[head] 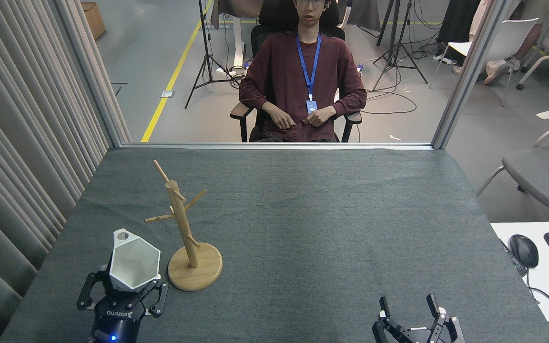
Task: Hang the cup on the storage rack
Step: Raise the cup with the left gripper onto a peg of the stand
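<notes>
Cup [134,261], white and faceted, sits clamped in the left gripper [123,290] just left of the storage rack [186,238], while the right gripper [409,314], fingers spread and empty, hangs well right of it.

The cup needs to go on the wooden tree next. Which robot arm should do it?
The left. Its left gripper already holds the cup, right beside the storage rack. The right gripper is open, empty and far off.

Right gripper [408,309] body cut by bottom edge; cup [134,261] base hidden inside left gripper [123,291].
</notes>
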### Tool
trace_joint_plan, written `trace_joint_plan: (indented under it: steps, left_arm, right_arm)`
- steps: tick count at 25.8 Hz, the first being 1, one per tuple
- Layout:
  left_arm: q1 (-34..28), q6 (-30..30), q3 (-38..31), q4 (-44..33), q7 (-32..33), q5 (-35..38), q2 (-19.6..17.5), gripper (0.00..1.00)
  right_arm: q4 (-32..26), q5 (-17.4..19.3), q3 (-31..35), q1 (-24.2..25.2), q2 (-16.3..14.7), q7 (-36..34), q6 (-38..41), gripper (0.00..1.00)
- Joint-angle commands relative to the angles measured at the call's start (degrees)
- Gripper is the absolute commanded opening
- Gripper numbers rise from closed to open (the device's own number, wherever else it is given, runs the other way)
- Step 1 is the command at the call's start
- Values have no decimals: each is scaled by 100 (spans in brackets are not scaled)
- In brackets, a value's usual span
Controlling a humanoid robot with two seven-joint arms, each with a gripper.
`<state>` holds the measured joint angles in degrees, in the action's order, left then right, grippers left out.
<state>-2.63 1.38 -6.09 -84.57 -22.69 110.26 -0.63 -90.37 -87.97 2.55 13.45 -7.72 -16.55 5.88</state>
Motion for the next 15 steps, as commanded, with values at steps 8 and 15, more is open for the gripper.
trace_joint_plan:
  steps: [8, 15]
  left_arm:
    - [553, 178, -23, 635, 28, 629, 19, 48]
    - [623, 187, -15, 679, 19, 699, 1, 48]
  right_arm:
    - [19, 8, 0, -1, 7, -33, 1, 98]
    - [45, 8, 0, -18, 25, -85, 9, 98]
